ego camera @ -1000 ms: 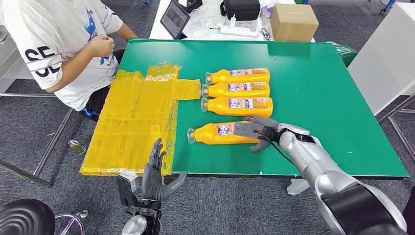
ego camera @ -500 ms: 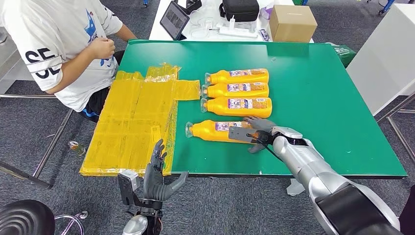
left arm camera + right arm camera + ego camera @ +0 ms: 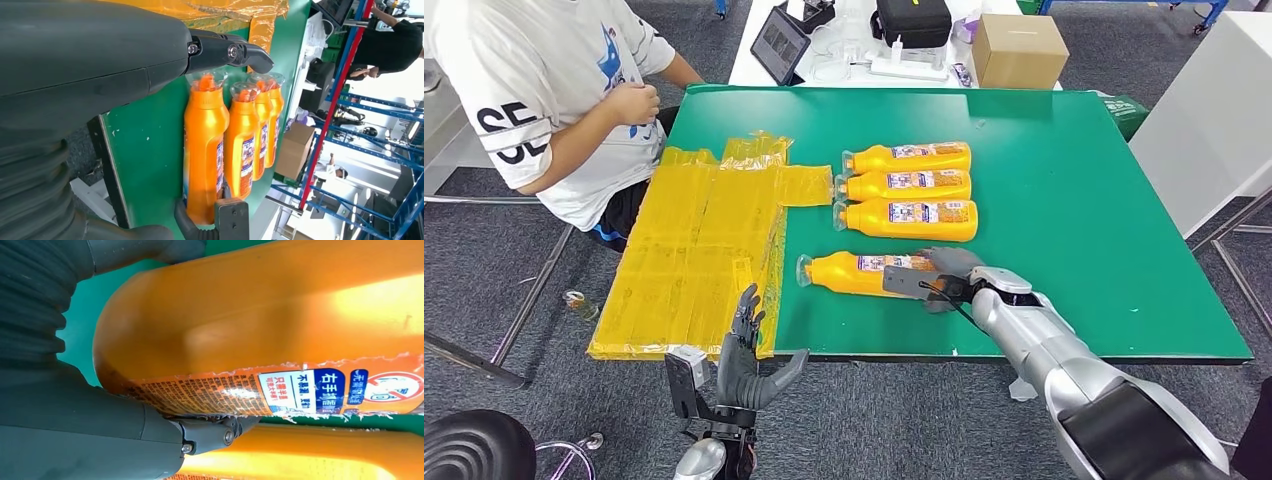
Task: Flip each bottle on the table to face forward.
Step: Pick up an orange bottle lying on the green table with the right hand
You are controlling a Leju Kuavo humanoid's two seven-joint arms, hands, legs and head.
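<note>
The robot's right hand wraps its fingers around the base end of an orange bottle lying on the green table, cap pointing away from the fingers. Three more orange bottles lie in a row just beyond. The left hand is raised above table height near the front edge, fingers spread, holding nothing.

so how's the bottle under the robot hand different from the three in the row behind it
The near bottle lies alone and slightly angled, with the right robot hand around its base; the row of three bottles lies untouched, parallel and packed side by side. All are orange, on their sides, caps toward the yellow sheet.
</note>
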